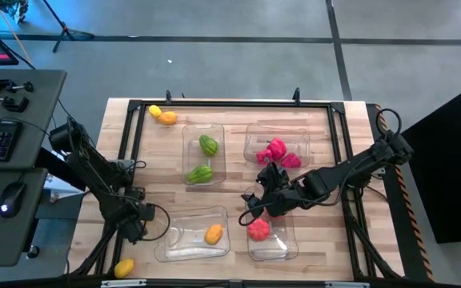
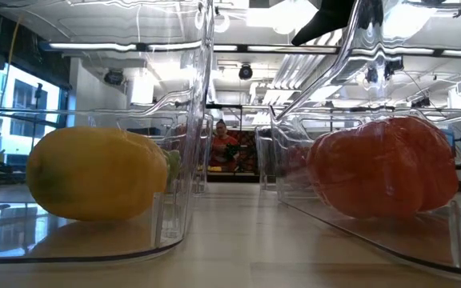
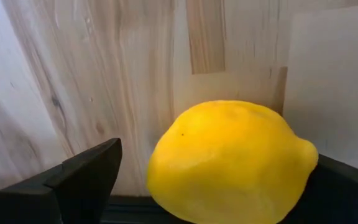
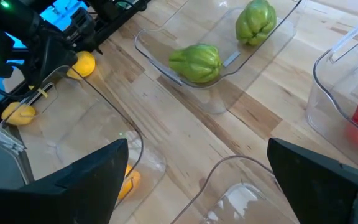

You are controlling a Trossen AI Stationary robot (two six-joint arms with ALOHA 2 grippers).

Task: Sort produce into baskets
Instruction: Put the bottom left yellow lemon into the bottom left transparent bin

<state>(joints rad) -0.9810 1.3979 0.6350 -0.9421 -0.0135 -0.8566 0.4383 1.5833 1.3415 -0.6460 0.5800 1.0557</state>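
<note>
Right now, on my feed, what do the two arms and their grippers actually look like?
Both arms are dark, nearly black, jointed links with black cables looping beside them. The left gripper and right gripper each end in two fingers; the wrist views show these fingers as matte black, flat-faced, angular wedges, with no markings visible.

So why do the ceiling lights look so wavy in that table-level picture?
In the low view, the clear bin walls bend and mirror the ceiling lights into warped streaks. In the left wrist view, the lemon sits very close and the wood to one side looks smeared. In the high view, lighting is even, with only faint glare on the bins.
</note>
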